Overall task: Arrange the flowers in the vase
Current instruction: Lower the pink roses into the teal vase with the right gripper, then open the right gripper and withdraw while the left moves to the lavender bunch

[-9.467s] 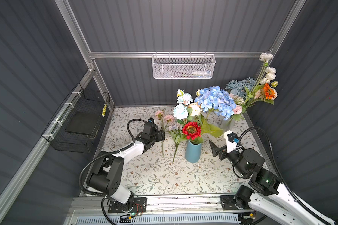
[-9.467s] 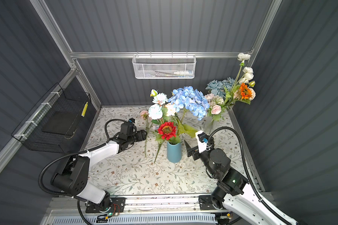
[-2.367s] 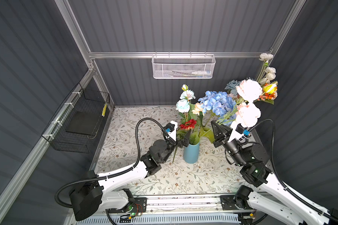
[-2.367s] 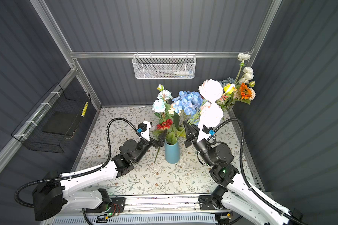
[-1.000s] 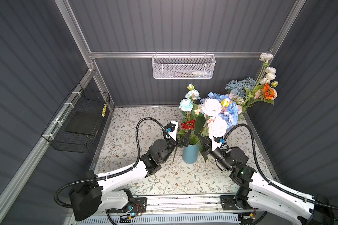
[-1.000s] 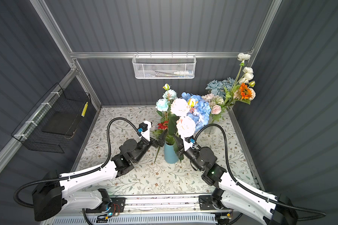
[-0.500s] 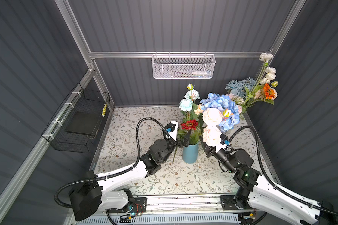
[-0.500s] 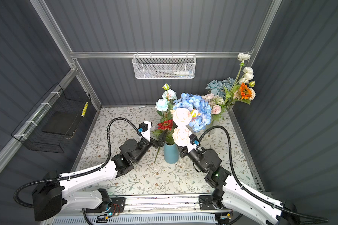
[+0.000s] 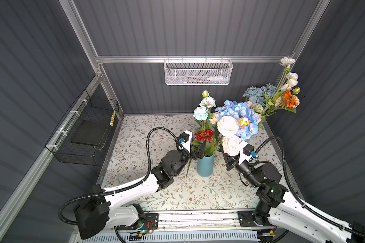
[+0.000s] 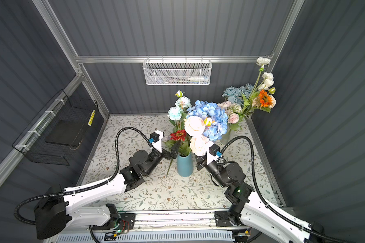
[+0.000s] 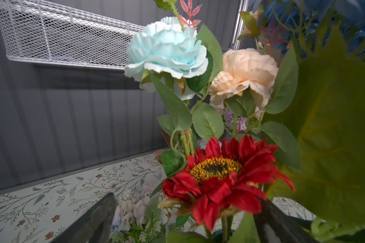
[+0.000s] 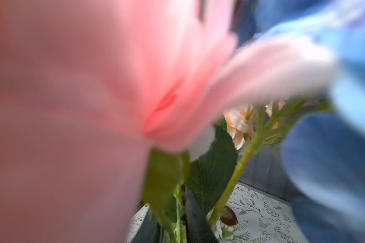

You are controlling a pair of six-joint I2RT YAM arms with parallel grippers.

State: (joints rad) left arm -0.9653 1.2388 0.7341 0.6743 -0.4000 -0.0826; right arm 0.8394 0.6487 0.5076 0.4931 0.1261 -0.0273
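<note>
Here the right gripper pinches the green-stemmed pink peony spray beside the blue cylindrical vase, centre of the floral tabletop; the left gripper gapes opposite.

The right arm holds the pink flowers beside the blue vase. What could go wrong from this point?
1. The right gripper is shut on the pink peony spray, whose blossom fills the right wrist view and hides the blue vase mouth; the stem may miss it.
2. The vase is slim and already holds tall stems; a sideways push could tip it.
3. The open left gripper flanks the red flower; moving, it could snag leaves.
</note>
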